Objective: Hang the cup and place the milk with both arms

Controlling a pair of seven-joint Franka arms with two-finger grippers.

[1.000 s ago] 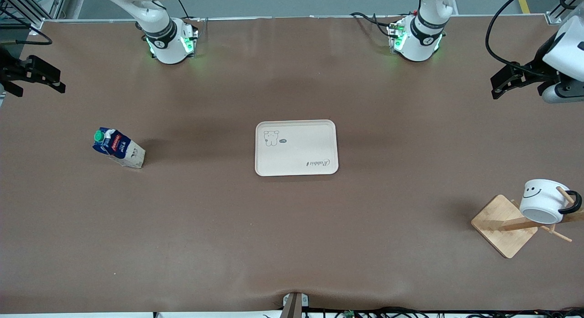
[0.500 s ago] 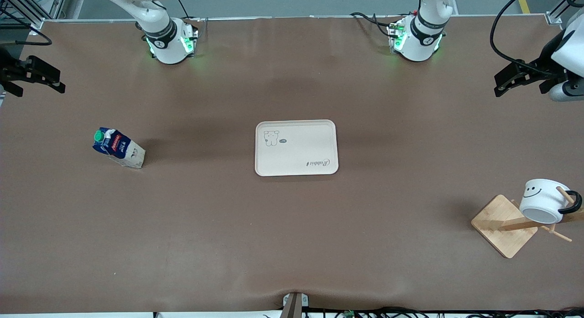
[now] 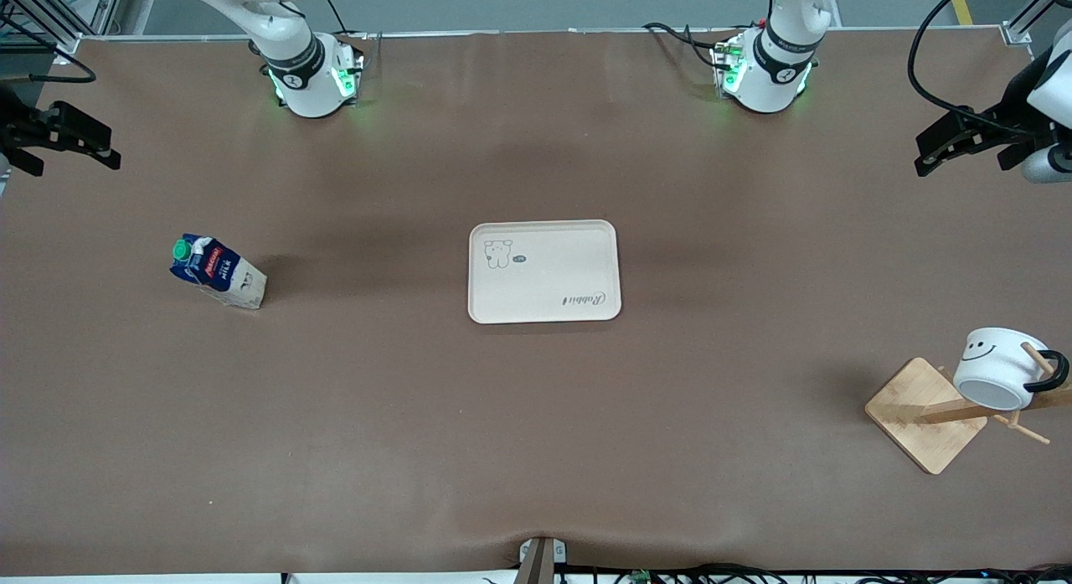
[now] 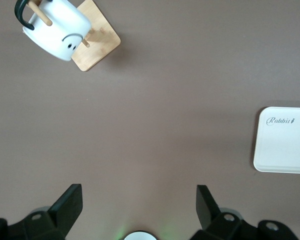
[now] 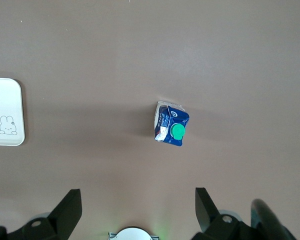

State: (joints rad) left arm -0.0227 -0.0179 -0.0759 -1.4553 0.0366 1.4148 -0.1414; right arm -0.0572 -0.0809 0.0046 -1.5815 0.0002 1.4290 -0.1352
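Cup (image 3: 1000, 369) on rack (image 3: 925, 414); its peg tip cut off.

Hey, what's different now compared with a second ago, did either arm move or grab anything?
Only the left gripper moved: it drew back a little toward the table's edge at the left arm's end, open and empty. The right gripper kept its place at the right arm's end, open too. The cup stayed hung on the wooden rack, the milk carton stayed on the table, and the tray did not shift.
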